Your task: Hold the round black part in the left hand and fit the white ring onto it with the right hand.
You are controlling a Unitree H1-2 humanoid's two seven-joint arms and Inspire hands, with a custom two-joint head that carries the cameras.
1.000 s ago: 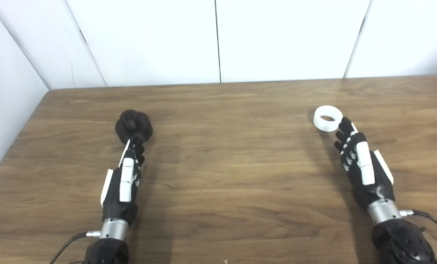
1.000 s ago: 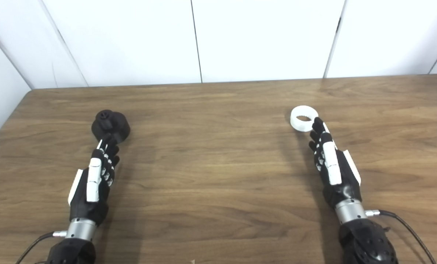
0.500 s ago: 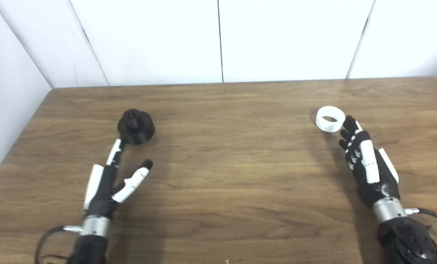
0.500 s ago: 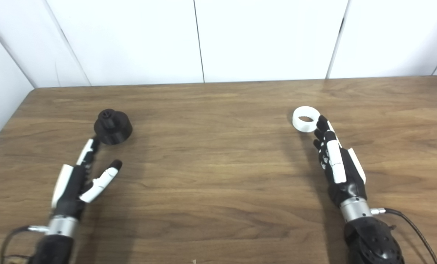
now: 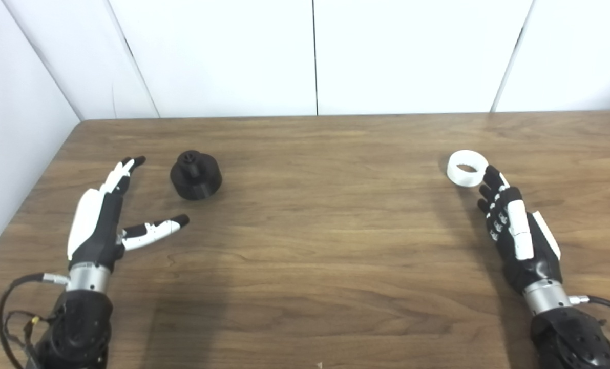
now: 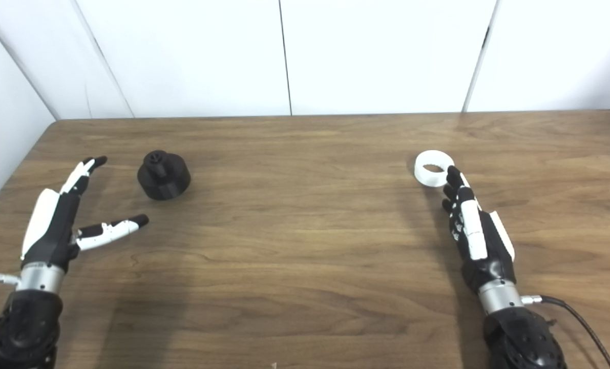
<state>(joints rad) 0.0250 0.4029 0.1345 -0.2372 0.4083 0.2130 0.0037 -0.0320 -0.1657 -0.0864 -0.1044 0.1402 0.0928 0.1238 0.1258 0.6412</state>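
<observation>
Two risks stand out: the spread, empty left hand (image 5: 102, 220) beside the round black part (image 5: 195, 174) may knock it across the bench (image 5: 315, 246), while the right hand (image 5: 514, 230), fingers straight and together, may nudge away the white ring (image 5: 467, 168) at its fingertips.

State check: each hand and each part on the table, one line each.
Left hand: open, thumb spread wide, holding nothing, left of the part.
Right hand: holding nothing, fingers straight and together, fingertips at the ring's near-right edge.
Round black part: resting on the wooden table, ungrasped.
White ring: lying flat, not fitted.
</observation>
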